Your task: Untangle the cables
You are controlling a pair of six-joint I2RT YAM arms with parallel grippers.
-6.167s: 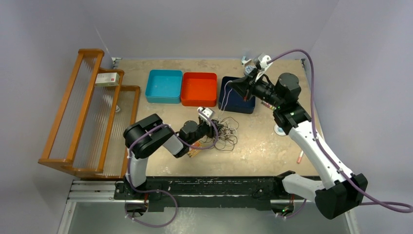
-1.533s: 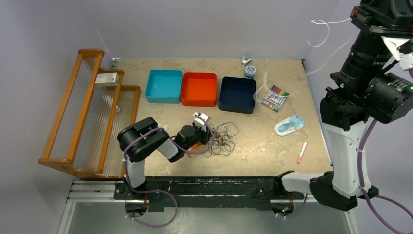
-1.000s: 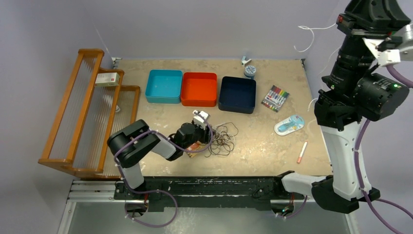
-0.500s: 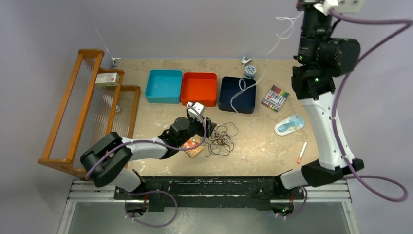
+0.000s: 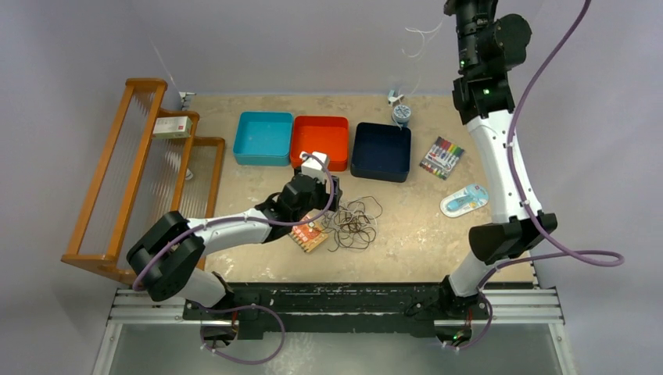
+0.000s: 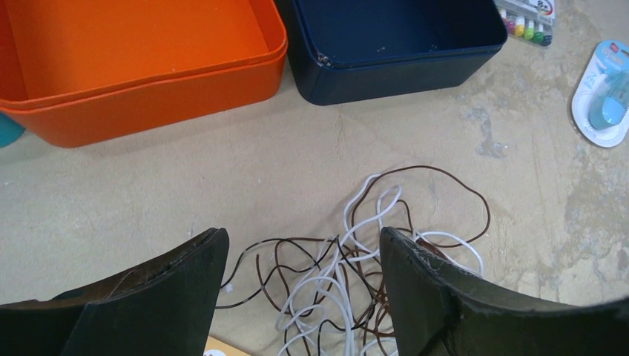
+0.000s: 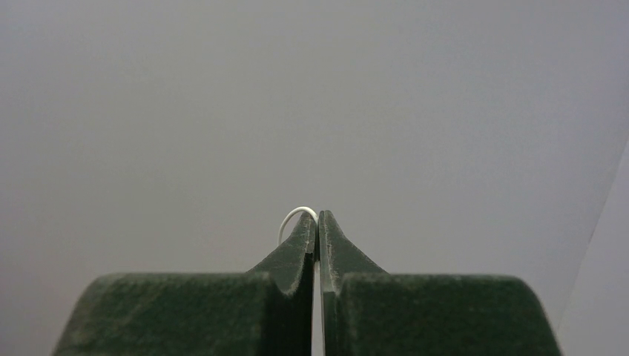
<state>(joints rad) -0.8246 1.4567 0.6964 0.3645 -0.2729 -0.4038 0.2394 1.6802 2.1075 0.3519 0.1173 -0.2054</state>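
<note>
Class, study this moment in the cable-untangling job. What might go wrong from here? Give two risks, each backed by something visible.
1. The right gripper pinches the white cable only at its very tips, with just a small loop showing, so the cable may slip free.
2. The left gripper is open over the tangle of cables, where white and dark strands interlace; closing there could catch several strands at once.

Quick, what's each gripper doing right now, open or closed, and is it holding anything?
Left gripper: open, holding nothing.
Right gripper: closed on a white cable.
</note>
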